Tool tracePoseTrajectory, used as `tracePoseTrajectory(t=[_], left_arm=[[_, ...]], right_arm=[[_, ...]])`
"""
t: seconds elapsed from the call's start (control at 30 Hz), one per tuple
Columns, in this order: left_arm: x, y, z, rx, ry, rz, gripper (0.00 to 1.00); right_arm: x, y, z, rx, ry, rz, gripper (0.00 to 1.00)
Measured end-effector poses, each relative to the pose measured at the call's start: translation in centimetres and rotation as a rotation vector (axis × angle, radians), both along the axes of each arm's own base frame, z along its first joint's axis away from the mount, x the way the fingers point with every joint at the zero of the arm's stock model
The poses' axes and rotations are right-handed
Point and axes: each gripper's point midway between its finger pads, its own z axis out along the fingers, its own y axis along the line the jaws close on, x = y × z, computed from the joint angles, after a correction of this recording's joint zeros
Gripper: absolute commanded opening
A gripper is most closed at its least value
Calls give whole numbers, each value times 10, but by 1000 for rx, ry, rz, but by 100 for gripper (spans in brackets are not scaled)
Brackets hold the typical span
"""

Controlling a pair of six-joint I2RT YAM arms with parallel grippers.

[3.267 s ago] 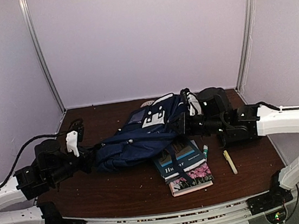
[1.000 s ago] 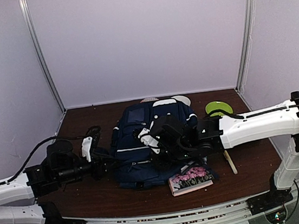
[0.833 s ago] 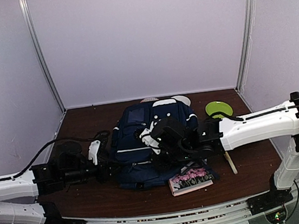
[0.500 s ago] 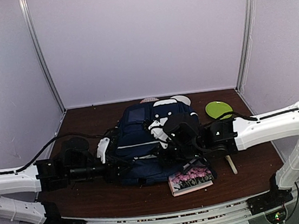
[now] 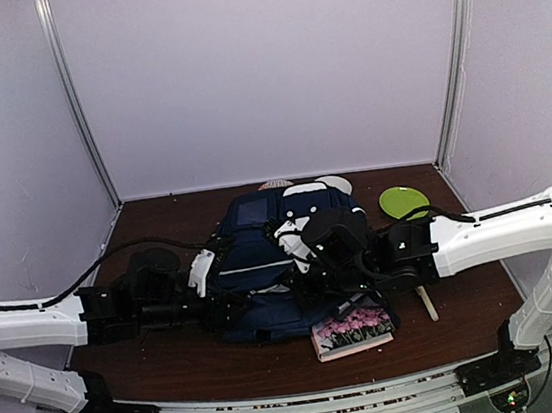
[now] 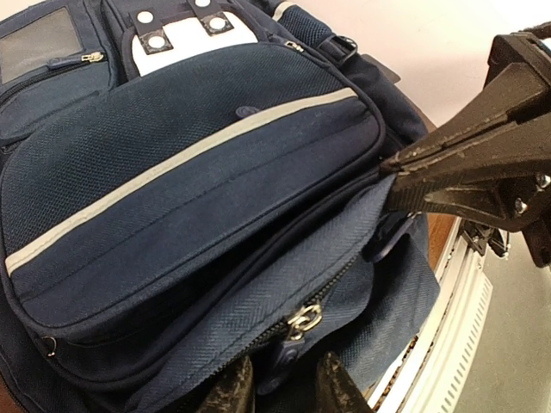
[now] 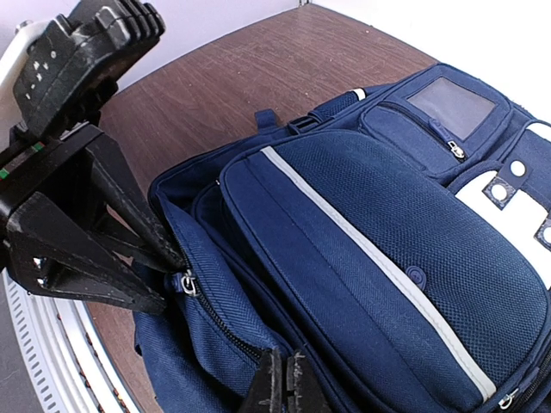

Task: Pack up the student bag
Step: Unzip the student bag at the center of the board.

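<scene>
The student bag (image 5: 264,268), navy with white patches and a pale stripe, lies front-up at the middle of the table. My left gripper (image 5: 234,307) comes in from the left at its near edge. In the left wrist view its fingers (image 6: 225,391) stand half closed on the bag's zipped edge, with the zipper pull (image 6: 297,331) between them. My right gripper (image 5: 303,280) reaches over from the right. Its fingers (image 7: 274,383) are shut and pinch the bag's fabric beside the same zip. Each wrist view shows the other gripper: the right gripper (image 6: 389,179), the left gripper (image 7: 172,280).
A book with pink flowers (image 5: 352,330) pokes out from under the bag's near right corner. A green disc (image 5: 403,199) lies at the back right, and a yellow marker (image 5: 426,301) on the right. The table's metal rail (image 5: 281,407) runs close in front of the bag's near edge.
My left arm has moved right, up to the bag's near edge, and its jaws have narrowed. The right arm shifted slightly right. Earlier the bag lay slumped sideways; now it lies front-up.
</scene>
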Motion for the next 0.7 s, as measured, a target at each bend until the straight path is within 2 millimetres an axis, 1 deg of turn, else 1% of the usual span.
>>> tracePoseTrajectory(t=[0.1,0.2,0.3,0.43,0.53,0.7], left_arm=[[2,-2,-2,10,3,4,48],[6,-5,-6,29,9,11,43],[7,-9,-10,47,16,9,31],[6,-13,-15,68,19,-4,9],[5,-15,-16,75,18,-10,0],[4,-12,-13,76,9,-8,0]], right_arm=[[-2,1,0,0,1,3,0],[-3,2,0,2,5,5,0],[-4,2,-1,2,6,6,0],[-7,3,-1,1,9,11,0],[-8,3,-1,0,10,13,0],[-7,2,-1,-2,5,4,0]])
